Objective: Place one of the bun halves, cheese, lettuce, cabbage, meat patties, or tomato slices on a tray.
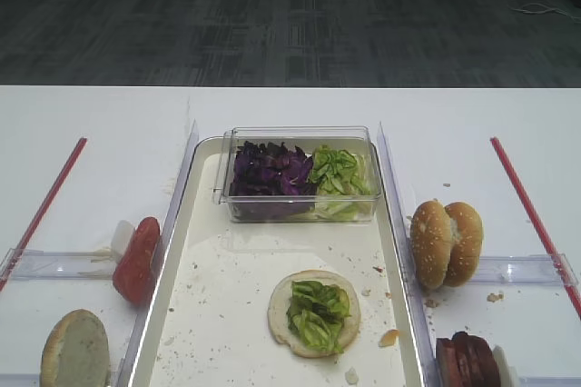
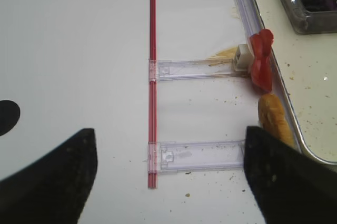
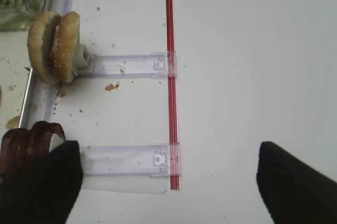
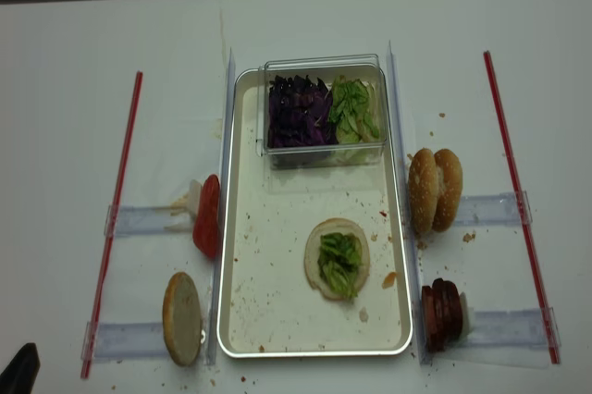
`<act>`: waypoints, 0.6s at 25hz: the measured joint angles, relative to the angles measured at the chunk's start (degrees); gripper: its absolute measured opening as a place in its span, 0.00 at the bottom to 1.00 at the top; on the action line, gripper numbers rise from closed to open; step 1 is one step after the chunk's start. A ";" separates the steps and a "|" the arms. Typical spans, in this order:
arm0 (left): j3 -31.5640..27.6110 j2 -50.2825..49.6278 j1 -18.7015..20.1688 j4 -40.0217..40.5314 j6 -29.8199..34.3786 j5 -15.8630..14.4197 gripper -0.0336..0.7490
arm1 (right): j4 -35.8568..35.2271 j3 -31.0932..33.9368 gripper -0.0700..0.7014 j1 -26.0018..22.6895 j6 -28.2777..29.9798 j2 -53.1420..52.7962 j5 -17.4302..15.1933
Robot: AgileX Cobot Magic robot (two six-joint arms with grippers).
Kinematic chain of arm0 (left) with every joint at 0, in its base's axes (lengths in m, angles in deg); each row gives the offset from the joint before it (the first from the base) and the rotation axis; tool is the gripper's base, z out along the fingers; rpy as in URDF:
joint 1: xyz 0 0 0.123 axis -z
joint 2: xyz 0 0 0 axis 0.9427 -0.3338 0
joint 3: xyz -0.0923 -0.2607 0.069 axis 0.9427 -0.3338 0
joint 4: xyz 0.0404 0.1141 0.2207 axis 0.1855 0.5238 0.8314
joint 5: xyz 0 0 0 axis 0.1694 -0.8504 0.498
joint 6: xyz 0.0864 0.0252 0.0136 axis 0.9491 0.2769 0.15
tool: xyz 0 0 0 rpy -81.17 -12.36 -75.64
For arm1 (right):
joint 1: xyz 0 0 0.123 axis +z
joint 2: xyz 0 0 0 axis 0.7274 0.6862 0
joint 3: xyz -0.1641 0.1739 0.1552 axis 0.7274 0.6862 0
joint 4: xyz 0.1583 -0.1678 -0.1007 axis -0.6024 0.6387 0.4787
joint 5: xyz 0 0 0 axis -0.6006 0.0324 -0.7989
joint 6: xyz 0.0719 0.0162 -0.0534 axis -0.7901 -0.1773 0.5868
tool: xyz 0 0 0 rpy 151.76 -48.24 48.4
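On the cream tray [image 1: 227, 296] a bun half [image 1: 280, 314] lies cut face up with lettuce [image 1: 318, 312] on it. A clear box holds cabbage [image 1: 268, 172] and more lettuce [image 1: 340, 172]. Two bun halves [image 1: 445, 243] stand on edge right of the tray, with meat patties [image 1: 467, 360] nearer the front. Left of the tray are tomato slices [image 1: 136, 260] and another bun half [image 1: 74, 348]. My right gripper [image 3: 168, 182] hangs open above a clear holder strip, the patties [image 3: 23, 148] by its left finger. My left gripper [image 2: 168, 176] is open too, near the bun half [image 2: 271, 119]. Cheese is out of view.
Red rods [image 4: 117, 209] [image 4: 518, 200] run along both sides of the white table, joined to clear plastic holder strips [image 4: 495, 209]. Clear rails flank the tray. Brown crumbs are scattered over the tray and table.
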 joint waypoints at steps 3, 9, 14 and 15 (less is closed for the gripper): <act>0.00 0.00 0.00 0.00 0.00 0.00 0.76 | 0.00 0.00 0.98 0.00 0.00 -4.41 -0.13; 0.00 0.00 0.00 0.00 0.00 0.00 0.76 | 0.00 0.00 0.96 0.00 0.00 -11.54 -0.36; 0.00 0.00 0.00 0.00 0.00 0.00 0.76 | 0.00 0.09 0.95 0.00 0.00 -11.97 -0.48; 0.00 0.00 0.00 0.00 0.00 0.00 0.76 | 0.00 0.09 0.95 0.00 0.00 -11.97 -0.48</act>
